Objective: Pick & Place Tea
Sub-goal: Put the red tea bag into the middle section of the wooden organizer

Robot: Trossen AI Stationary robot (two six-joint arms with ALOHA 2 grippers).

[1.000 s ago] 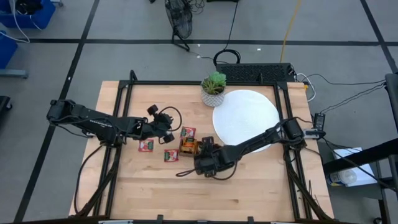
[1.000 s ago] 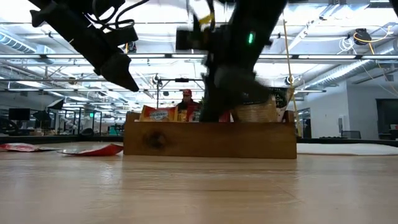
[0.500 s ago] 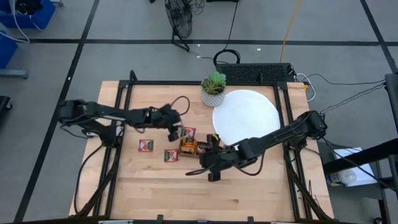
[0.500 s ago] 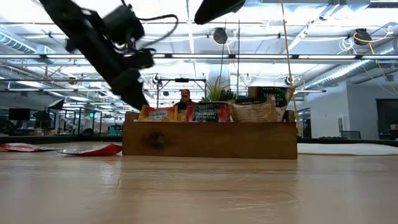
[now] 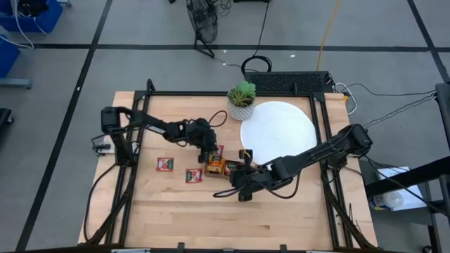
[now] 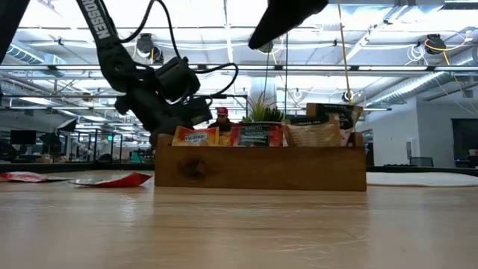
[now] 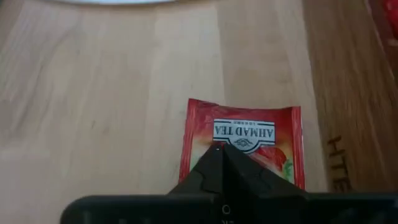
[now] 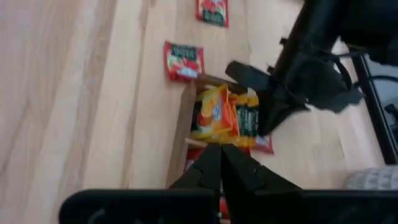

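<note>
A red tea sachet lies flat on the wood just beyond the far side of the brown tray. My left gripper is down on it, shut. The tray holds yellow, red and pale sachets standing on edge. Two more red sachets lie flat on the table left of the tray. My right gripper hangs shut and empty, high above the tray's near right side. My left gripper sets its shut fingertips on the printed face of the red sachet, near the middle of its width. It comes slanting down from the table's left. The sachet lies flat on the table. I cannot tell whether any of it is caught between the fingers.
A white disc lies at the back right with a small potted plant at its left rim. A black frame edges the table. Bare wood lies in front of the tray.
My left gripper has swung toward the table's right and sunk, tipping downward, onto the red sachet beyond the tray. My right gripper has risen from the tray and drawn back a little toward the right. In the low view the tray has shifted slightly.
</note>
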